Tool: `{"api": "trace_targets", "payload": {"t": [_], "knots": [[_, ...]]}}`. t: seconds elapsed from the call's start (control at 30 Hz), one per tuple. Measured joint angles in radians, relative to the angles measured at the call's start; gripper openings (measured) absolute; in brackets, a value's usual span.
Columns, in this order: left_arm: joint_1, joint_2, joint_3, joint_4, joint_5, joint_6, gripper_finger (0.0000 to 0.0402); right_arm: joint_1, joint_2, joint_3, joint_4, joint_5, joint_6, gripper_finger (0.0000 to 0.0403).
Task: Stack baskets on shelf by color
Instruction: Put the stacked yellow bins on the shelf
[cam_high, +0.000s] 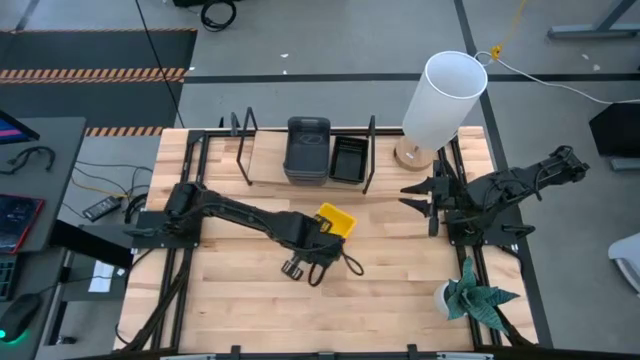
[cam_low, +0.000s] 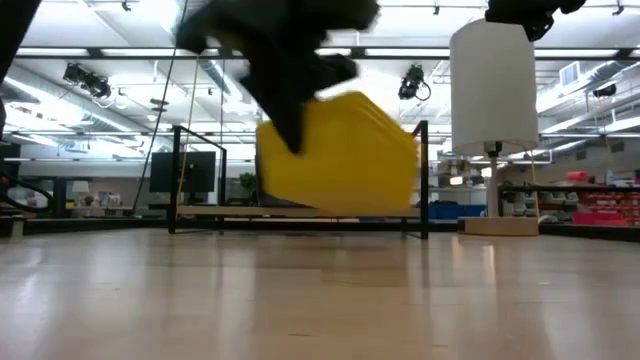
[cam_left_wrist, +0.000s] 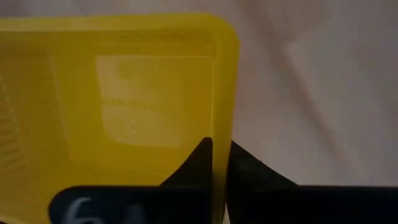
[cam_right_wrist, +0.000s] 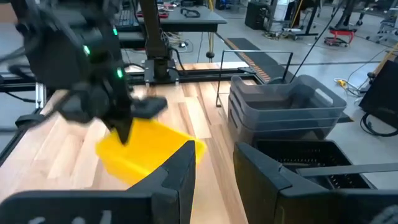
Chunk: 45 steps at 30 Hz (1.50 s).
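High view, centre of frame: the left gripper (cam_high: 327, 232) grips the tilted yellow basket's (cam_high: 338, 219) rim. Right gripper (cam_high: 415, 196), at centre right, hangs with fingers parted, holding nothing.

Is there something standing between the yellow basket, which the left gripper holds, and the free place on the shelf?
Nothing visible does. The left gripper is shut on the yellow basket's rim, lifted above the table. The shelf has bare board left of the grey baskets and black basket; only open tabletop lies between.
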<state>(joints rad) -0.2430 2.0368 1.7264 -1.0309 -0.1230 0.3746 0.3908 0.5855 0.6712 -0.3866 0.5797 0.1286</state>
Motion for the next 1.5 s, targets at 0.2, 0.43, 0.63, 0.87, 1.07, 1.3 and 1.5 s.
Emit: {"api": "trace_targets", "payload": {"t": [0.2,0.43,0.63,0.87,1.07,1.3,1.5], "knots": [[-0.039,-0.057,-0.001,-0.151,0.05,-0.204,0.0019,0.0,0.004,0.0,0.001,0.004,-0.002,0.0114],[-0.051,-0.094,-0.124,-0.17,0.044,-0.343,0.0026,0.0,0.007,0.0,0.006,0.004,-0.008,0.0114],[-0.042,-0.175,-0.318,-0.138,0.031,-0.419,0.0019,0.0,0.018,0.0,0.005,0.004,-0.008,0.0114],[-0.034,-0.312,-0.396,-0.133,-0.055,-0.52,0.0028,0.0,0.024,0.0,0.005,0.004,-0.007,0.0114],[-0.036,-0.365,-0.401,-0.196,-0.089,-0.564,0.0019,0.0,0.025,0.0,0.005,0.004,-0.008,0.0114],[-0.034,-0.422,-0.528,-0.186,-0.178,-0.599,0.0031,0.0,0.025,0.0,0.004,0.004,-0.008,0.0114],[-0.005,-0.462,-0.561,-0.157,-0.238,-0.591,0.0019,-0.001,0.025,0.0,0.006,0.004,-0.016,0.0114]]}}
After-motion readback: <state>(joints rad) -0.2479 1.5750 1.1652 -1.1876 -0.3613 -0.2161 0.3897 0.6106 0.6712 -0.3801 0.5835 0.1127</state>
